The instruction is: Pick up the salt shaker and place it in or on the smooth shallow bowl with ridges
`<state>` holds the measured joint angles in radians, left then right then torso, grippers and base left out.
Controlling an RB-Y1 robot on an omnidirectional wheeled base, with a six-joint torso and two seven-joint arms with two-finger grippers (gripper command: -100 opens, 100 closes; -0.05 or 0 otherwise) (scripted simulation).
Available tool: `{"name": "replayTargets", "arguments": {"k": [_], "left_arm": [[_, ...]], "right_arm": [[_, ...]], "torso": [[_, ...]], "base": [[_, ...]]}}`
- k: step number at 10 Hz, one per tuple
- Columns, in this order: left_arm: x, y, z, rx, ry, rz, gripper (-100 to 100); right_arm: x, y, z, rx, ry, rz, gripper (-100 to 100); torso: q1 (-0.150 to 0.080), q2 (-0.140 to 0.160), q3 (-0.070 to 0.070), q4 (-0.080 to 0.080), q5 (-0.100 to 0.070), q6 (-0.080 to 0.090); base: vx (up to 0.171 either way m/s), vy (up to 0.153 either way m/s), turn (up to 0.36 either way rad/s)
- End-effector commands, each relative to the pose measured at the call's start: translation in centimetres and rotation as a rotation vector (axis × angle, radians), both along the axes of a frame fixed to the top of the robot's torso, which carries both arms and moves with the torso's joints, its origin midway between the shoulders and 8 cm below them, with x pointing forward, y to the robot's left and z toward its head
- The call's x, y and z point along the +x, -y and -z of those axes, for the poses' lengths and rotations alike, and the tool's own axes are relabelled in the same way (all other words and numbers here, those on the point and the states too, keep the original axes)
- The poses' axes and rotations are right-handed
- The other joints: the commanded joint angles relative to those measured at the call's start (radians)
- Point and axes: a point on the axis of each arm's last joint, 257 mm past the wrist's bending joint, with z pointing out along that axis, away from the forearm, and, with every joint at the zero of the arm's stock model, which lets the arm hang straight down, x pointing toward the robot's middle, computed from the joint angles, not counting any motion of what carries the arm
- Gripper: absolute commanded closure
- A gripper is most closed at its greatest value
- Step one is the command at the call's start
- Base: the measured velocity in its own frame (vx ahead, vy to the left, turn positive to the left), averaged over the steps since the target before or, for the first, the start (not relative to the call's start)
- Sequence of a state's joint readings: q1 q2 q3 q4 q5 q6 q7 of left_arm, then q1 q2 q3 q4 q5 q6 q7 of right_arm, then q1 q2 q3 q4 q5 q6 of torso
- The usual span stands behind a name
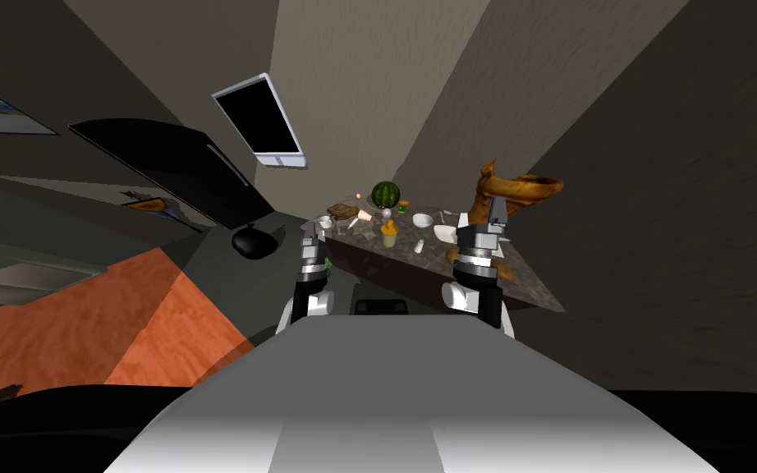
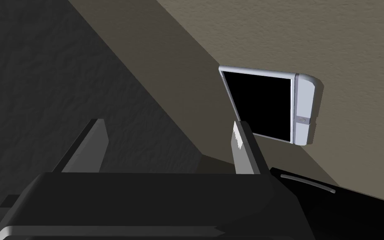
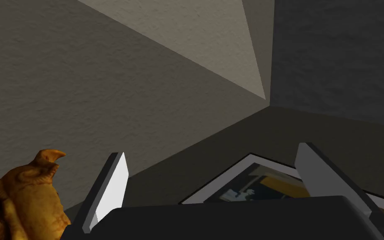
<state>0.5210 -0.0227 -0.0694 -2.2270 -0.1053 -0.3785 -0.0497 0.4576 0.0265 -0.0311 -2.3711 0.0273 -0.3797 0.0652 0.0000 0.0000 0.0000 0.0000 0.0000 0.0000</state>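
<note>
Facing a dark, speckled table (image 1: 525, 279), both arms are shown raised over its near edge, neither touching anything. The left gripper (image 2: 168, 124) is seen with its two blades spread wide and nothing between them; in the head view it is held at the table's left corner. The right gripper (image 3: 212, 152) is likewise spread wide and empty, and is held over the right part of the table, just beside a tall orange-brown sculpture (image 1: 516, 193).

The salt shaker (image 1: 419, 245) is taken to be the small white object standing on the tabletop between the two arms, nearer the right one and apart from both grippers. Two white bowls are seen near it: one bowl (image 1: 423, 220) stands just behind the shaker, and a second bowl (image 1: 444, 233) lies beside it, partly hidden by the right forearm. Which of the two is the ridged one cannot be told. A cup with an orange top (image 1: 389, 236) stands to the left of the shaker, and a watermelon (image 1: 384, 195) is placed at the far edge.
</note>
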Motion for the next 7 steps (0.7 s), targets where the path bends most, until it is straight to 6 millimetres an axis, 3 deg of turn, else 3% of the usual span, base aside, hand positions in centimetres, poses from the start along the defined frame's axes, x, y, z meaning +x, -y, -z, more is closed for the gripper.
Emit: {"name": "replayTargets", "arguments": {"k": [1,4,7], "left_arm": [[0.0,0.0,0.0,0.000,0.000,0.000,0],[0.0,0.0,0.0,0.000,0.000,0.000,0],[0.0,0.0,0.0,0.000,0.000,0.000,0]], "right_arm": [[0.3,-0.3,0.5,-0.038,-0.019,-0.006,-100],[1.4,-0.5,2.4,-0.134,-0.081,-0.002,-100],[2.8,0.3,5.6,-0.234,-0.169,0.033,-100]], "torso": [[0.000,0.000,0.000,0.000,0.000,0.000],[0.001,0.001,0.001,0.000,0.000,0.000],[0.003,0.003,0.001,0.001,0.001,0.000]], "base": [[-0.005,0.008,-0.004],[-0.022,0.027,-0.012],[-0.046,0.056,-0.018]]}}
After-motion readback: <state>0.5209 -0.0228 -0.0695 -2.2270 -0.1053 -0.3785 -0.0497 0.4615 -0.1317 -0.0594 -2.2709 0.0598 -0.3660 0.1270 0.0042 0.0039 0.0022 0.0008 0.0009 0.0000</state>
